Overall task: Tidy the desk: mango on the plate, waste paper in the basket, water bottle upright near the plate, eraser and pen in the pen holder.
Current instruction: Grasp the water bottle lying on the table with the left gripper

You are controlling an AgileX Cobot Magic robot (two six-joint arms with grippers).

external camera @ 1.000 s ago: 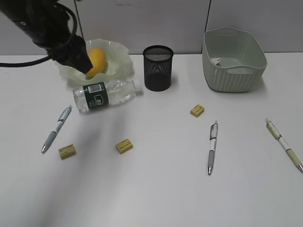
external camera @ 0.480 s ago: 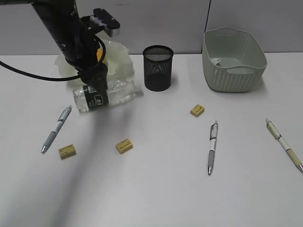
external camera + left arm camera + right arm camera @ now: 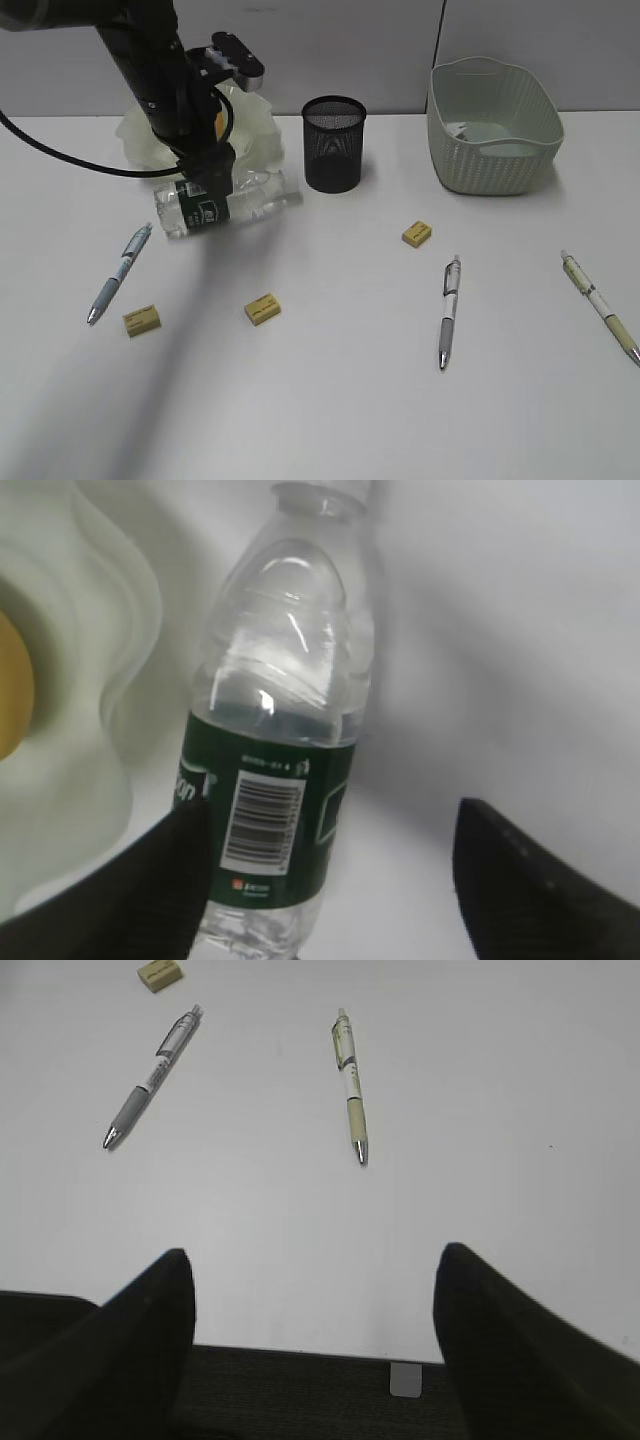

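My left pincer hangs released over the bottle — fallen on the surface at the plate's six o'clock, neck toward three o'clock; right pincer open, far off.

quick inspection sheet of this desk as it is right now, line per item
surface: white desk, flat, no spills seen
job's things: mango on the green plate; water bottle lying on its side beside the plate; pen holder upright; basket upright, something small inside, too unclear to name; three pens, at left, middle and right; three erasers loose
clutter: nothing seen
grippers: left gripper open, straddling the bottle's label end; right gripper open, empty, above the desk's edge
cables: black cable trailing from the left arm
surroundings: grey wall panels behind
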